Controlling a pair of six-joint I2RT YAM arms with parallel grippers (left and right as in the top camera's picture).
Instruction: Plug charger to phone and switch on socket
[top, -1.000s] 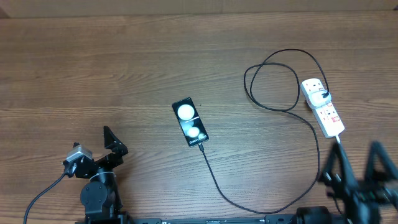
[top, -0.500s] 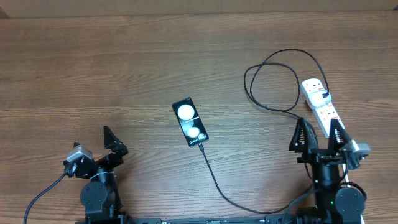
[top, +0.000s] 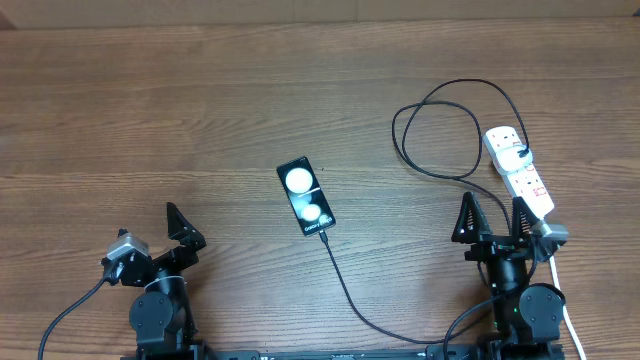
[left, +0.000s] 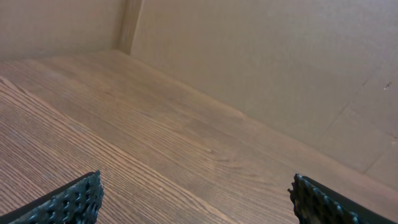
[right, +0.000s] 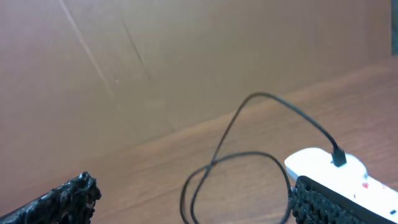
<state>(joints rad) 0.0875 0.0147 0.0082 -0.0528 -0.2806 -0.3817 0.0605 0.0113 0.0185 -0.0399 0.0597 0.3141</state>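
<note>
The black phone (top: 305, 196) lies mid-table with two white light reflections on its face. The thin black charger cable (top: 345, 292) meets its near end, runs toward the front, curves right and loops (top: 435, 135) up to a white plug (top: 524, 153) adapter in the white power strip (top: 518, 170) at the right. My right gripper (top: 492, 217) is open and empty just in front of the strip; its wrist view shows the cable loop (right: 233, 168) and strip (right: 326, 169). My left gripper (top: 180, 226) is open and empty at the front left, over bare wood (left: 186, 155).
A thick white cord (top: 565, 300) runs from the strip toward the front right, beside my right arm base. Cardboard walls (left: 261, 68) enclose the back of the wooden table (top: 200, 110).
My right arm has come in from the front right edge and settled upright just in front of the power strip, shifting a little left. The left arm, phone and cable have not moved.
</note>
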